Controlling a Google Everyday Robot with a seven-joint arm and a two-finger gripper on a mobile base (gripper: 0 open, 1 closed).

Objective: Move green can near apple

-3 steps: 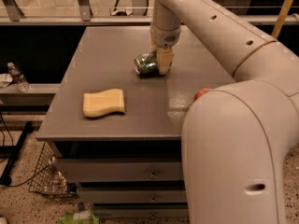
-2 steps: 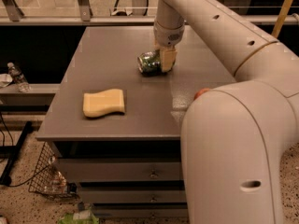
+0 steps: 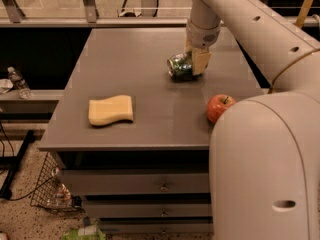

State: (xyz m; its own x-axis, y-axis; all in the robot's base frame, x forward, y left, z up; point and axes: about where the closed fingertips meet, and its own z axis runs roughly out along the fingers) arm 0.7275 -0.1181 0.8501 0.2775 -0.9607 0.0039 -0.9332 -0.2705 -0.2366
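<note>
The green can [image 3: 179,65] has drifted to the right across the counter [image 3: 135,54] over the last second, and the end effector [image 3: 192,66] has gone along with it, so the two are moving as one. The sponge [image 3: 111,110] near the front left hasn't budged. To me that means the carry is under way: the can has left the middle of the counter and is heading toward the side where the apple [image 3: 220,107] sits.

The end effector comes straight down from the arm [image 3: 240,19] and is clenched on the can. Its tan pad [image 3: 201,62] is pressed flat against the can's right end, and the other finger is hidden behind the can. The can lies on its side between them, silver end pointing left, low over the counter with a dark shadow right beneath it. I can't tell whether it is just clear of the surface or sliding on it.

The apple stands near the front right edge, partly tucked behind the robot's big white body. The can is further back and to the left of it, not yet near, so I'd say what's left is a short move forward and right, then letting go beside the apple
</note>
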